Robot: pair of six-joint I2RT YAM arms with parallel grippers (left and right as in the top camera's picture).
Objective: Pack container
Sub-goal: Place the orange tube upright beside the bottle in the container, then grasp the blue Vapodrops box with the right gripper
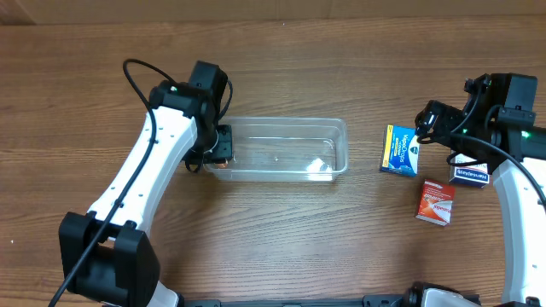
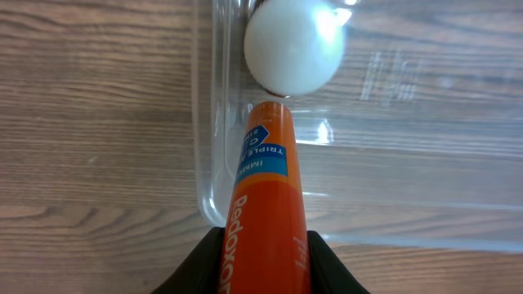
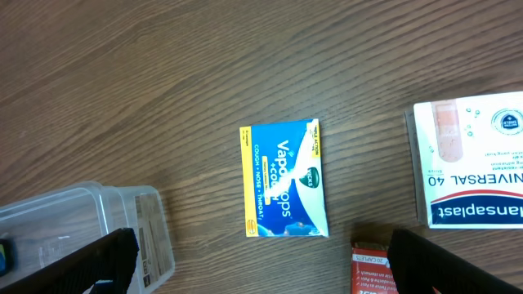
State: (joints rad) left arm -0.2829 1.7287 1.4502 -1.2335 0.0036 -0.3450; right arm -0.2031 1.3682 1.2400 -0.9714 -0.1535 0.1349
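The clear plastic container [image 1: 286,150] lies in the middle of the table. My left gripper [image 1: 218,150] is at its left end, shut on an orange Redoxon tube [image 2: 268,188] with a white cap [image 2: 292,45]. The tube reaches over the container's rim [image 2: 208,147], its orange tip inside the left end. My right gripper [image 1: 429,121] is open and empty, hovering above a blue Vicks box [image 1: 401,150]. In the right wrist view the blue box [image 3: 282,180] lies flat just beyond the open fingers [image 3: 261,269].
A white and blue Hansaplast box [image 1: 470,176] [image 3: 474,159] and a red caplets box [image 1: 436,202] [image 3: 372,273] lie right of the blue box. The container's right end [image 3: 82,220] shows at the right wrist view's lower left.
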